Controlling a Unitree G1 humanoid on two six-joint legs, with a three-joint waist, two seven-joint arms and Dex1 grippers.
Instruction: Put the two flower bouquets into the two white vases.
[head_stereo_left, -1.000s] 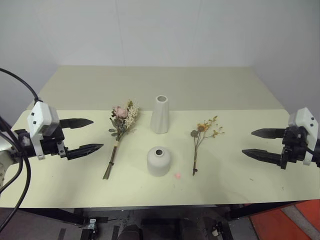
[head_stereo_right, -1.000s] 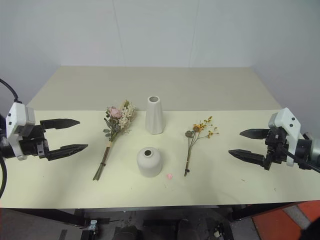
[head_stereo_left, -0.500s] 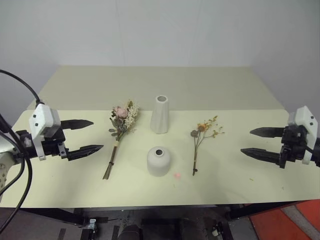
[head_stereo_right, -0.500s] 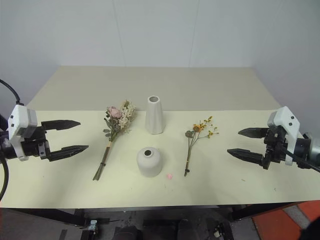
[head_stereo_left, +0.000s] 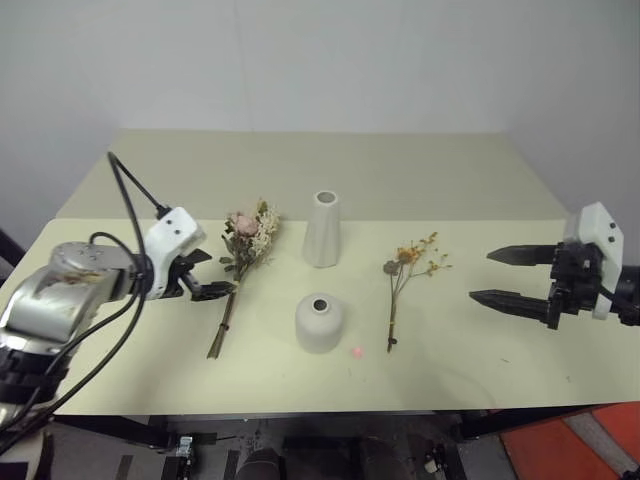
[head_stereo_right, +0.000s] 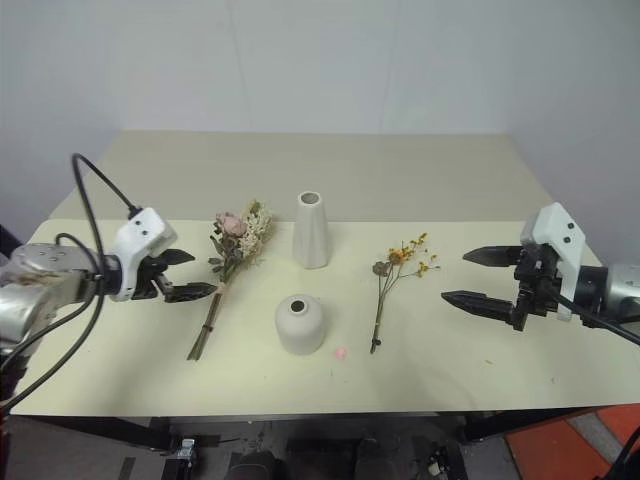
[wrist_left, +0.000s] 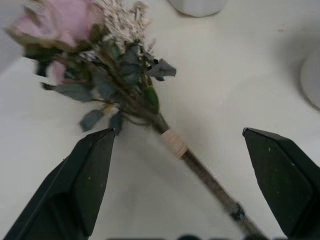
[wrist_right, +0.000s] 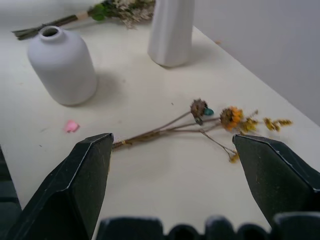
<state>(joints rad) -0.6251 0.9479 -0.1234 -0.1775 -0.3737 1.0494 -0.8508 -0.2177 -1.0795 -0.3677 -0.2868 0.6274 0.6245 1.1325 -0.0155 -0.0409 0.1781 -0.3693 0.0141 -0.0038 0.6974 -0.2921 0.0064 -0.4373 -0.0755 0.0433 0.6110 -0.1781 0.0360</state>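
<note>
The rose bouquet (head_stereo_left: 240, 262) lies flat on the table (head_stereo_left: 470, 180), left of the tall cone vase (head_stereo_left: 322, 229), with the squat vase (head_stereo_left: 319, 322) nearer the front edge. The thin orange bouquet (head_stereo_left: 405, 275) lies right of both. The left gripper (head_stereo_left: 208, 274) sits wide open just beside the rose stems; can't tell if it's touching them. The right gripper (head_stereo_left: 510, 277) is open too, well apart from the orange sprigs. There's a small pink scrap (head_stereo_left: 355, 351) by the squat vase, too tiny to identify.

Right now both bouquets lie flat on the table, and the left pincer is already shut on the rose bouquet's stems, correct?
Not quite. Both bouquets do lie flat on the table, but the left pincer stands open, its fingers either side of the rose bouquet with its stems ungripped. The left wrist view shows it.
</note>
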